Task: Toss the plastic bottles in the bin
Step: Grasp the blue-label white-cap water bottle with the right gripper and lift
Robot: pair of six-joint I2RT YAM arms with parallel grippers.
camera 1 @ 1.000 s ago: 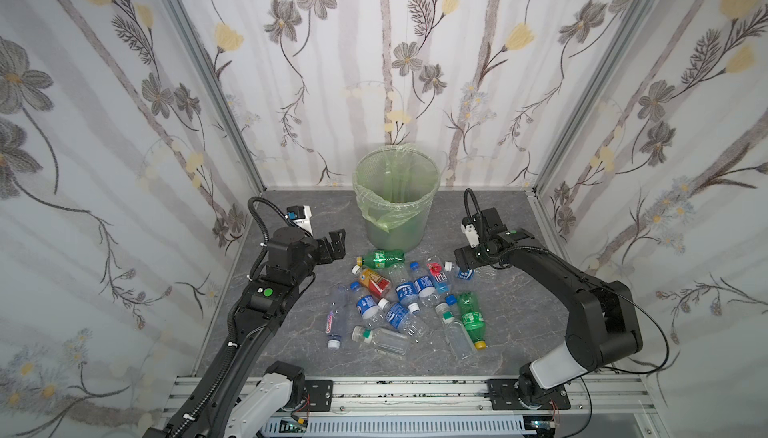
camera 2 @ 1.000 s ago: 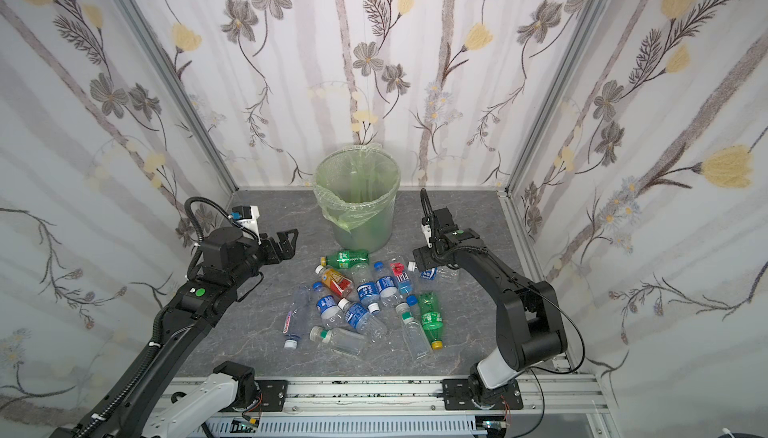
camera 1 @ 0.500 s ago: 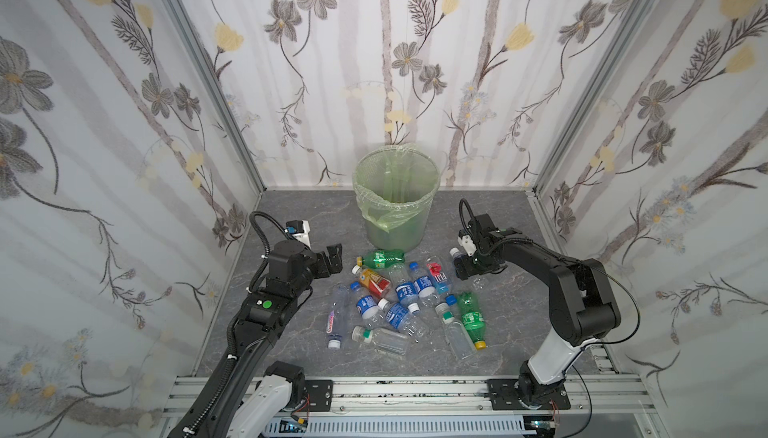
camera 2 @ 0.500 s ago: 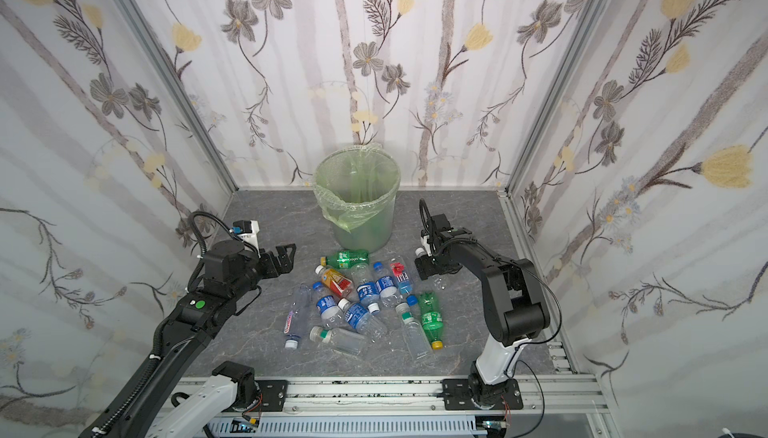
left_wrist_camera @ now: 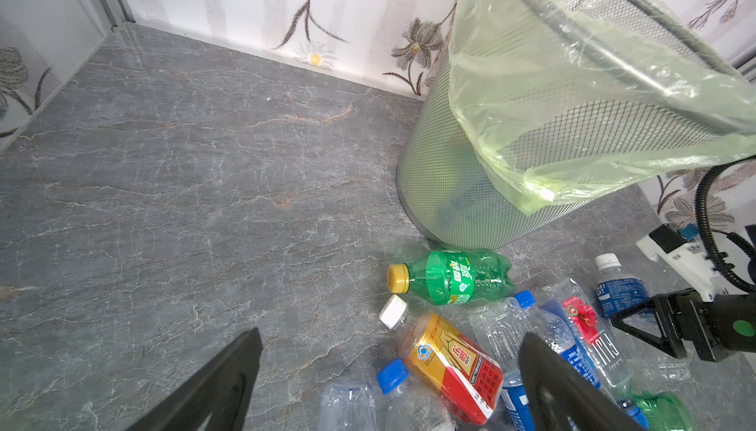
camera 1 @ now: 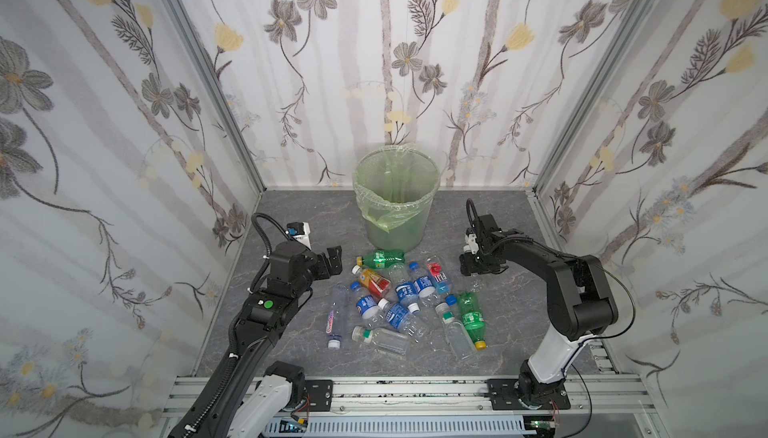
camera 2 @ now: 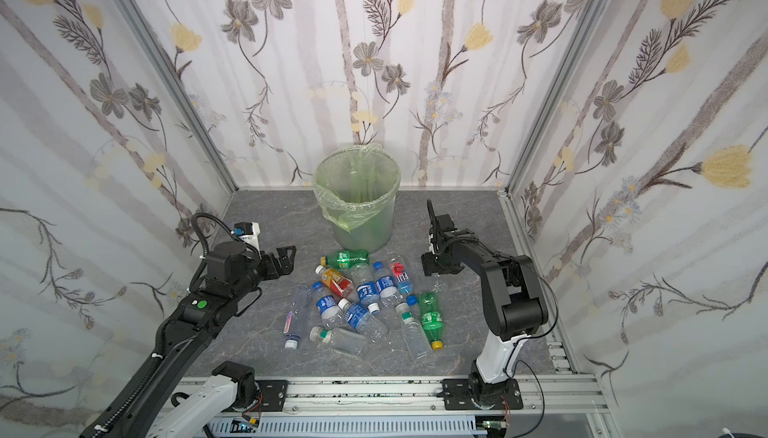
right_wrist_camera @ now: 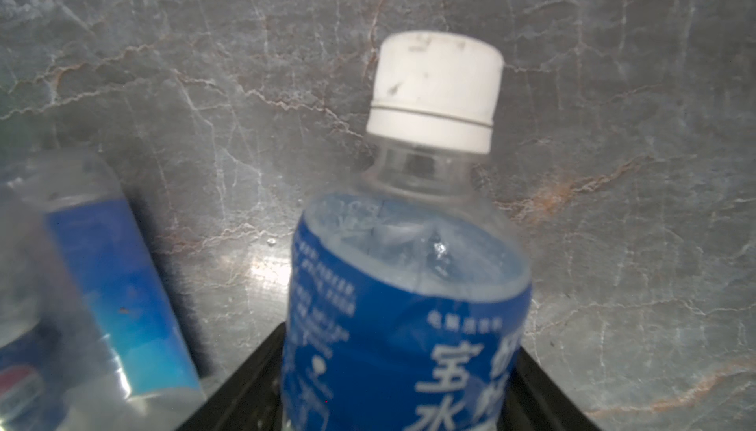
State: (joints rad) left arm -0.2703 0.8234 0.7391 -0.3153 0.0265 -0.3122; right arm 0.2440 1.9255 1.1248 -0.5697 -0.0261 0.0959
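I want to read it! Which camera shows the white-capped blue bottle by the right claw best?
The right wrist view: the white-capped blue bottle fills it, label and cap close up. The left wrist view shows it small, at the right claw. In both top views the claw mostly covers it.

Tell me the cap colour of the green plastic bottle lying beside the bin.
Yellow screw cap on that green plastic bottle; clearest in the left wrist view.

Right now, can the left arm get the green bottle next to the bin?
Probably yes: the open left gripper hovers close to the green bottle, and nothing stands between them.
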